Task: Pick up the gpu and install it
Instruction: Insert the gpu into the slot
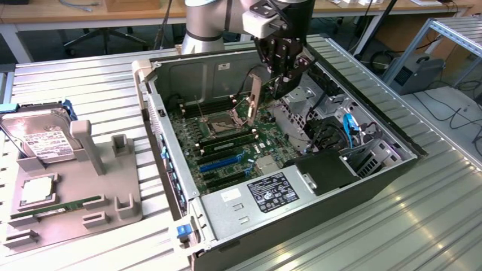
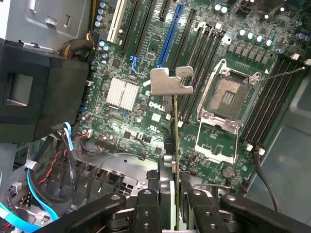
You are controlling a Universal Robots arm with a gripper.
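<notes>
**Item 1: gripper** (image 1: 286, 76) (image 2: 176, 194). Seen at the upper centre of the exterior view, reaching down into the open computer case (image 1: 376, 169). Its jaws were partly closed, pinching the gpu between them.

**Item 2: gpu** (image 1: 256, 97) (image 2: 175, 145). It was held on edge, standing upright, with the pale metal bracket hanging vertically on the side toward the exterior view's left. It hung over the motherboard (image 1: 226, 141) (image 2: 146, 116), close to the CPU socket (image 1: 218, 121) (image 2: 223, 97). In the wrist view it showed as a thin line running from the fingers to the bracket's bent tab. The tab lay between the blue slot (image 2: 170, 34) and the dark memory slots (image 2: 194, 73).

**Item 3: silver heat sink** (image 2: 122, 93). It sat on the board, beside the card's line.

**Item 4: grey holder tray** (image 1: 113, 197). It stood on the bench at the exterior view's lower left, well apart from the case. It carried a hard drive (image 1: 42, 144) standing tilted at its far end and a slim green memory stick (image 1: 68, 206) lying near its front.

**Item 5: power supply** (image 1: 271, 192). It was at the case's near end, label upward.
</notes>
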